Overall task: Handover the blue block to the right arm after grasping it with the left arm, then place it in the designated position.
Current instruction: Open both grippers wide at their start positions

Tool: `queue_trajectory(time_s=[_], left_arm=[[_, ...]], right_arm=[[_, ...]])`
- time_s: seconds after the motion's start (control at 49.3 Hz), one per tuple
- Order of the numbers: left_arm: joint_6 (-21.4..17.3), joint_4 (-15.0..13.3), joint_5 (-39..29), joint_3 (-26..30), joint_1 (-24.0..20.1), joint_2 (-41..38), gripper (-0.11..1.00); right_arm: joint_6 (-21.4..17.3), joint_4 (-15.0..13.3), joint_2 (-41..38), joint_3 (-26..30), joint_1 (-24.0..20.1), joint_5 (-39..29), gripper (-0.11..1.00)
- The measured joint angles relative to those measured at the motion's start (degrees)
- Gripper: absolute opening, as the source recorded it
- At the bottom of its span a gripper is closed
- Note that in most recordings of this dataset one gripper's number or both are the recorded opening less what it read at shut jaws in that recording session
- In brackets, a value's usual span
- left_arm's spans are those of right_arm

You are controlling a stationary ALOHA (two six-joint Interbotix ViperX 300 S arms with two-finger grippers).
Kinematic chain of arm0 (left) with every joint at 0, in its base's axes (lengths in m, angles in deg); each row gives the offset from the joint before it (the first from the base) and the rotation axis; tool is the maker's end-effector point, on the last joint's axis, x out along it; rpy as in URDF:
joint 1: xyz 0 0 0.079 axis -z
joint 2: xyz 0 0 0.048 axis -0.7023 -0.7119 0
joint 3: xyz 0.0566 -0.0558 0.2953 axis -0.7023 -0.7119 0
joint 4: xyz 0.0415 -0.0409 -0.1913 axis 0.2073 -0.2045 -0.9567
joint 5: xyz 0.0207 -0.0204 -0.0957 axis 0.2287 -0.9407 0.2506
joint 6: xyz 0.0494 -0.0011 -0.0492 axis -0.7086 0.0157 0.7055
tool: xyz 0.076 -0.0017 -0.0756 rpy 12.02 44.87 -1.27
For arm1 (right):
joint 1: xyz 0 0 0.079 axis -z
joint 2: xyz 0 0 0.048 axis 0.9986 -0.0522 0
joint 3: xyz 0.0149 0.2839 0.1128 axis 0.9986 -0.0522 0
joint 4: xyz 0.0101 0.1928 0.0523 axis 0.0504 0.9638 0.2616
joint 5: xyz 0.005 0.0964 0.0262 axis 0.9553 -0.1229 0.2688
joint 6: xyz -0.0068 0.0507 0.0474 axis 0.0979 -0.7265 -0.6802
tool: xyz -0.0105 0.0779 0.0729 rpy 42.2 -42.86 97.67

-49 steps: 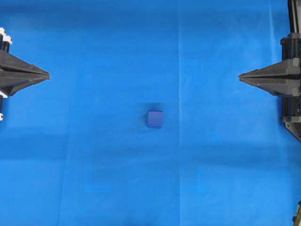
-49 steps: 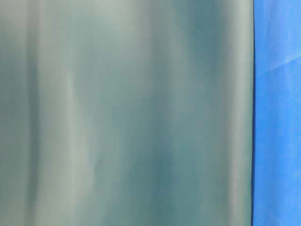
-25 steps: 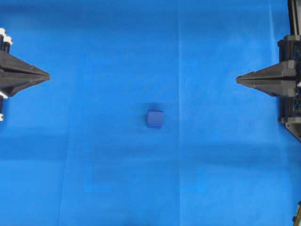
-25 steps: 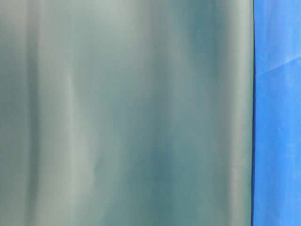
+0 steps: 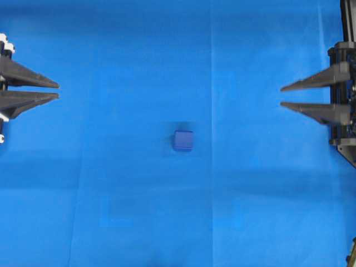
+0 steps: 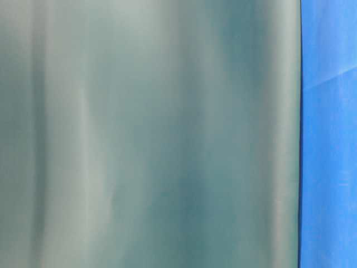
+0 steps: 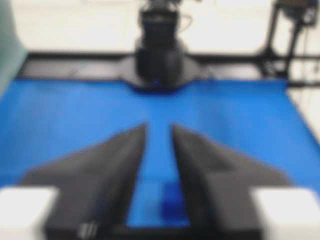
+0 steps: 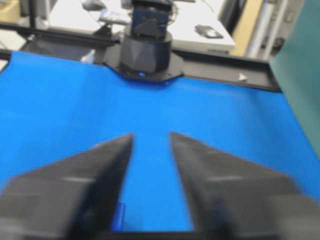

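The blue block [image 5: 183, 141] sits alone on the bright blue cloth [image 5: 122, 178] near the middle of the overhead view. My left gripper [image 5: 57, 90] is at the far left edge, open, its two black fingers apart with nothing between them. Far off at the right edge, my right gripper [image 5: 281, 96] is open too and empty. In the left wrist view the block [image 7: 174, 206] shows low between the fingers [image 7: 115, 165], well beyond them. The right wrist view shows only a sliver of the block [image 8: 119, 215] beside the left finger [image 8: 100, 170].
A grey-green panel [image 6: 150, 134] fills nearly all of the table-level view, leaving only a strip of cloth [image 6: 329, 167] at the right. Each wrist view shows the opposite arm's black base [image 7: 159, 60] [image 8: 145, 55] at the far table edge.
Both grippers have opened from shut; each pair of fingertips now stands apart. The block has not moved, and neither arm has shifted noticeably.
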Motion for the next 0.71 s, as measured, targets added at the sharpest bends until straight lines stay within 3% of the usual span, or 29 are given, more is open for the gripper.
queue_trajectory(time_s=[0.142,0.243,0.71], left_arm=[[0.0,0.0,0.09,0.0,0.0,-0.09,0.76],[0.0,0.0,0.0,0.0,0.0,0.0,0.92],[0.0,0.0,0.7,0.0,0.0,-1.49,0.93]], right_arm=[[-1.32,0.18,0.0,0.0,0.09,0.0,0.91],[-1.41,0.18,0.0,0.0,0.26,0.0,0.95],[-1.49,0.18,0.0,0.0,0.88,0.0,0.95]])
